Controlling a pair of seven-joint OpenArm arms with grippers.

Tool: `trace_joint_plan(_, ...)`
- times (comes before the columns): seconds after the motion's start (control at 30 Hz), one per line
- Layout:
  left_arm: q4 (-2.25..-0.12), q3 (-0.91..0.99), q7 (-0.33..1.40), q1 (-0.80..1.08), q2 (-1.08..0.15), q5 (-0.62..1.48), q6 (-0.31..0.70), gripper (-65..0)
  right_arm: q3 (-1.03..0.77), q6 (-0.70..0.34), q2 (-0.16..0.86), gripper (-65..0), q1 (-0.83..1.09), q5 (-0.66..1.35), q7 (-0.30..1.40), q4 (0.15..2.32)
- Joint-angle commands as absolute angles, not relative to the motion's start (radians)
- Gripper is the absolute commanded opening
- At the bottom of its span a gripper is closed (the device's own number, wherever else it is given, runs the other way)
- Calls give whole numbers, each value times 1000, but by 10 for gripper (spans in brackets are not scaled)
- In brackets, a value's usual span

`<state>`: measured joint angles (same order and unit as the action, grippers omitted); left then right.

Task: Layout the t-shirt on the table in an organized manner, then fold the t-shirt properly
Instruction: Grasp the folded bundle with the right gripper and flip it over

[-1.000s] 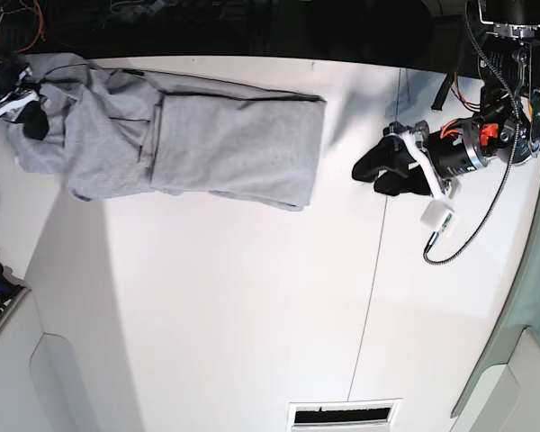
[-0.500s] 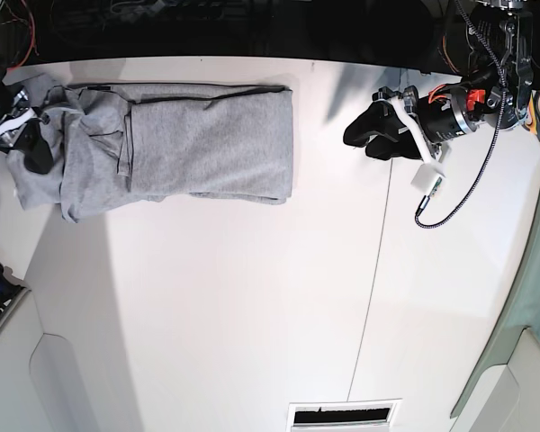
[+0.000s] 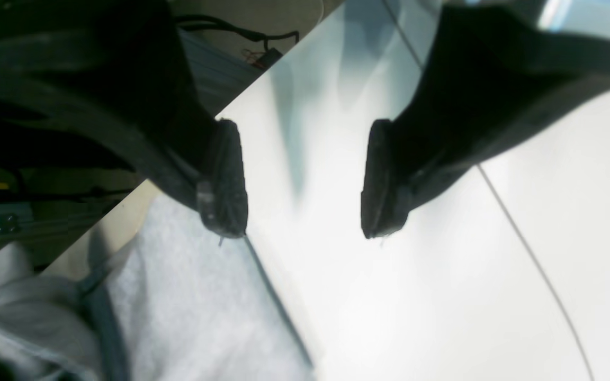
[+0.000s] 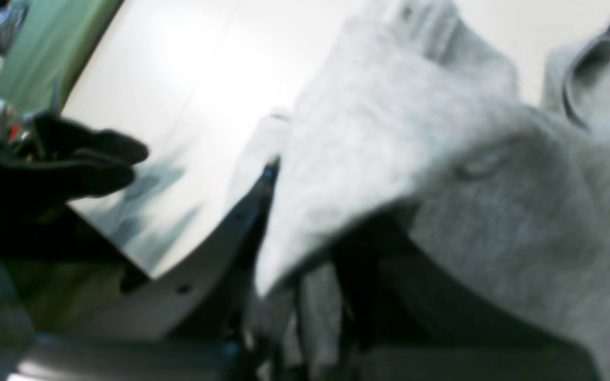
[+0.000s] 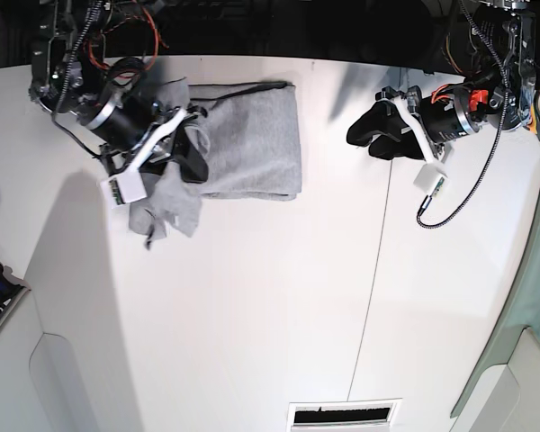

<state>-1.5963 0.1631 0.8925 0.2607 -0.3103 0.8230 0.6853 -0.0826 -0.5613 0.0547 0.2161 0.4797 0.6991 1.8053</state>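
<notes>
The grey t-shirt lies in a folded bundle near the far edge of the white table, with a loose flap hanging toward the front at its left end. My right gripper is over the bundle's left end, shut on a fold of the cloth. In the right wrist view the t-shirt drapes over the dark fingers. My left gripper hovers to the right of the shirt, apart from it. Its jaws stand open and hold nothing, with the shirt's edge below them.
A thin dark seam runs across the table right of centre. A grey-green panel borders the right side. A slotted vent sits at the front edge. Cables and dark equipment lie beyond the far edge.
My right arm has swung in from the far left, carrying the shirt's left end rightward over the rest. The bundle is now shorter and bunched. The left gripper has barely moved.
</notes>
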Motion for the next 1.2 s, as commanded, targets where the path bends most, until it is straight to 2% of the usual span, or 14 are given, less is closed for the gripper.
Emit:
trace_joint_plan(0.0,-1614,168,876,255,-319,845,698,-275,-52,-572,40,-650,203,477,662,1805)
trace_joint_plan(0.07,-1614,168,876,255,-319,846,698,-275,12,-572,10,-650,190,444,645,1767)
trace_joint_plan(0.1,-1614,168,876,255,-319,849,698,-275,41,-572,-7,-616,184,426,634,1747)
trace_joint_plan(0.2,-1614,168,876,255,-319,849,698,-275,106,-572,-54,-387,169,366,596,1695)
trace_joint_plan(0.23,-1614,168,877,255,-319,849,698,-275,123,-572,-65,-341,169,347,576,1690)
trace_joint_plan(0.3,-1614,168,879,255,-319,849,698,-275,153,-573,-84,-318,166,344,559,1690)
trace_joint_plan(0.6,-1615,178,879,252,-362,931,698,-278,238,-572,-151,-320,122,342,564,1697)
trace_joint_plan(0.63,-1619,179,879,252,-373,936,698,-301,235,-572,-151,-320,110,338,564,1701)
trace_joint_plan(0.77,-1671,174,957,253,-402,1021,698,-602,186,-572,-150,-321,56,258,559,1706)
trace_joint_plan(0.8,-1693,172,964,256,-399,1047,698,-641,165,-571,-150,-341,40,234,550,1706)
trace_joint_plan(0.83,-1716,163,965,257,-396,1058,698,-650,141,-566,-150,-399,22,215,546,1705)
trace_joint_plan(0.9,-1758,125,956,258,-390,1057,698,-650,92,-537,-150,-594,-12,189,546,1700)
trace_joint_plan(0.93,-1768,96,953,257,-387,1056,698,-650,67,-525,-150,-650,-30,179,547,1696)
trace_joint_plan(1.17,-1756,-136,877,255,-303,889,698,-650,-107,-502,-147,-650,-213,164,525,1470)
